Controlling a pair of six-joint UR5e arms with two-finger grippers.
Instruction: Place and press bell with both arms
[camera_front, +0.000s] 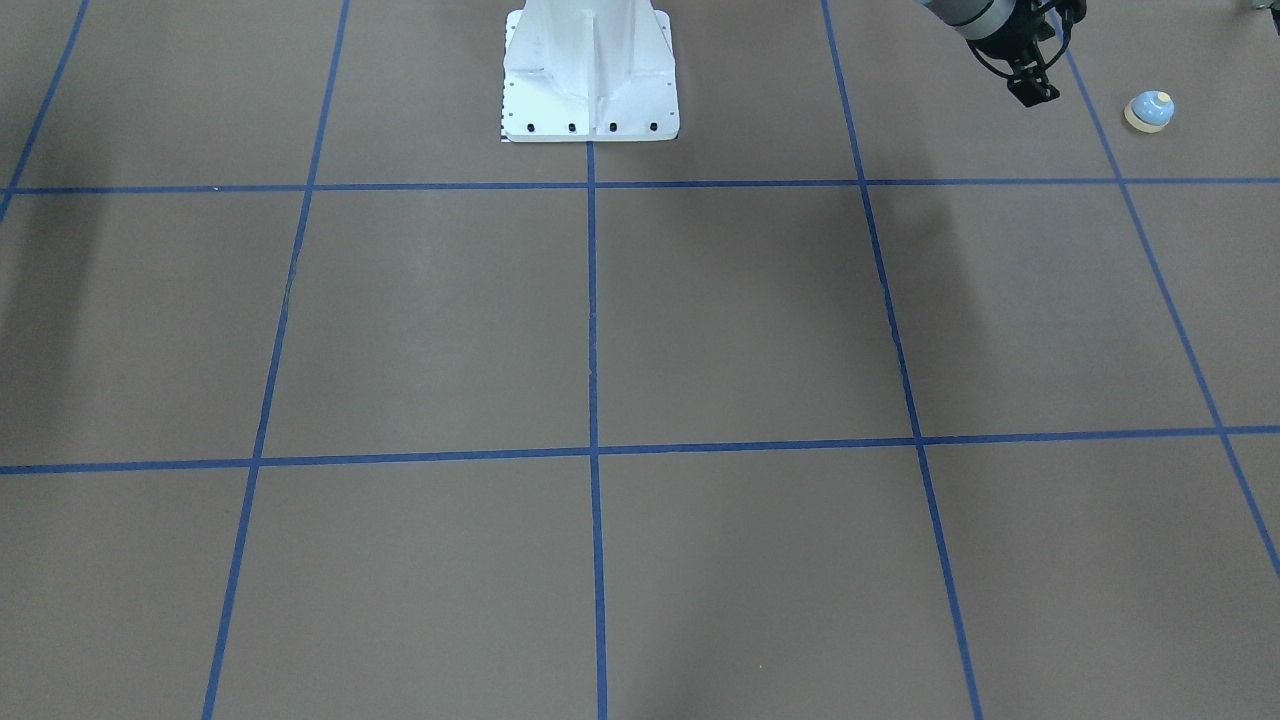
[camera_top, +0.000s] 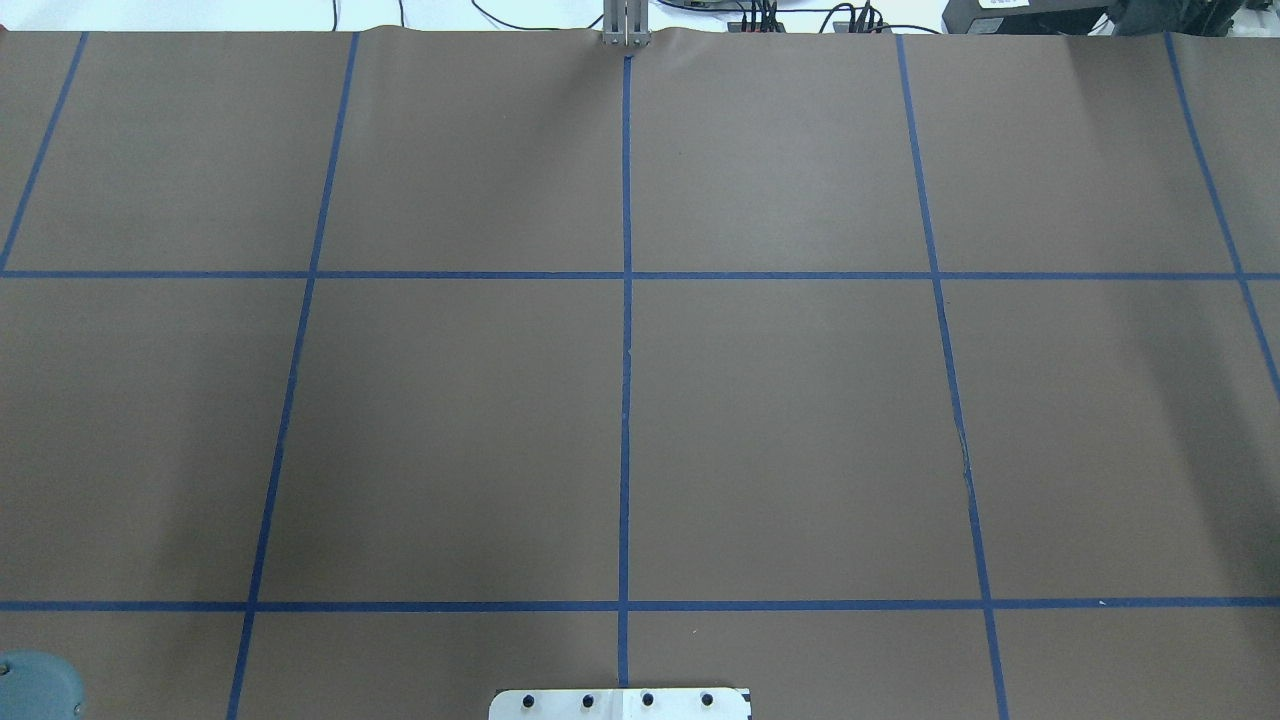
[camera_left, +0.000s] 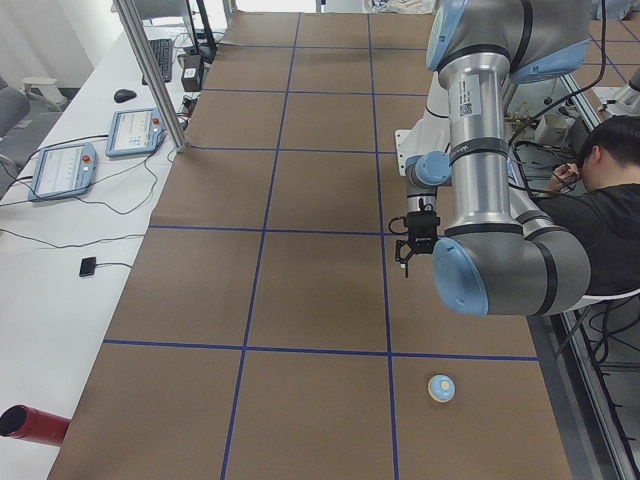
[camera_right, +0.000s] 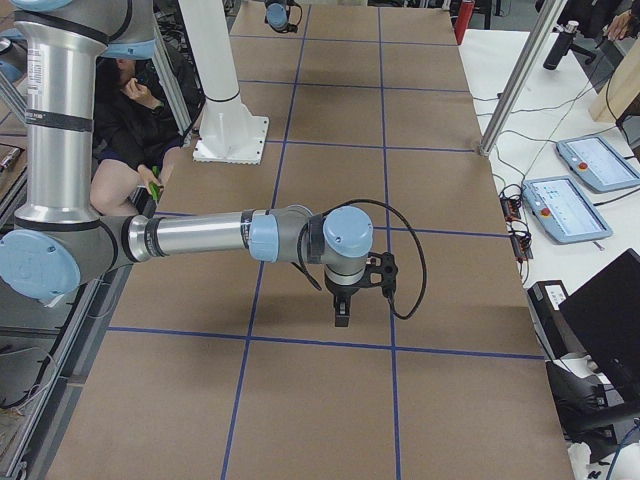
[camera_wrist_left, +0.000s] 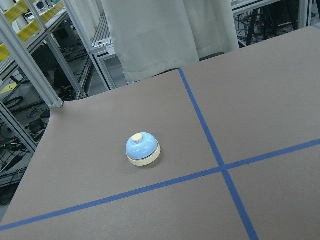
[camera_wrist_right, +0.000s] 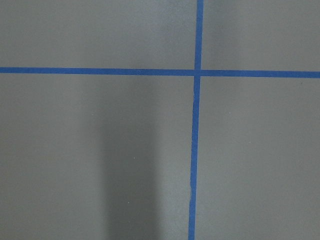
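Bell (camera_front: 1149, 110): upright on its base on the table (camera_front: 750, 320), at the robot's-left end, in the strip nearest the robot. In front cam it's top right, just right of a tape line (camera_front: 1092, 110).
Bell in L wrist cam: about mid-frame, cream button up, left of a tape crossing, well in from the sheet's far edge.
L gripper (camera_front: 1033, 92): hangs above the table btwn pedestal (camera_front: 590, 70) and bell. Near the bell but apart from it, fingers pointing more sideways than down, gripping nothing. Jaws apart or together: can't tell, too small & dark.
L arm (camera_left: 480, 180): near, large one in left side cam, one link standing vertical, blue-capped elbow at its foot.
R gripper (camera_right: 341, 318): over the table toward the robot's-right end, fingers down, high above a tape line, gripping nothing. Shows only in right side cam, jaws apart.
R arm (camera_right: 200, 237): forearm stretched level out over the table.
R wrist cam: brown sheet w/ one tape crossing & a soft shadow band.
Overhead cam: tape grid, pedestal base plate at near edge, grey-blue cap (camera_top: 35, 688) in near-left corner.
Person (camera_left: 600, 190): dark top, seated on the robot's side of the table.
Side bench: two pendants (camera_left: 60, 170), red tube (camera_left: 30, 425) at near end.
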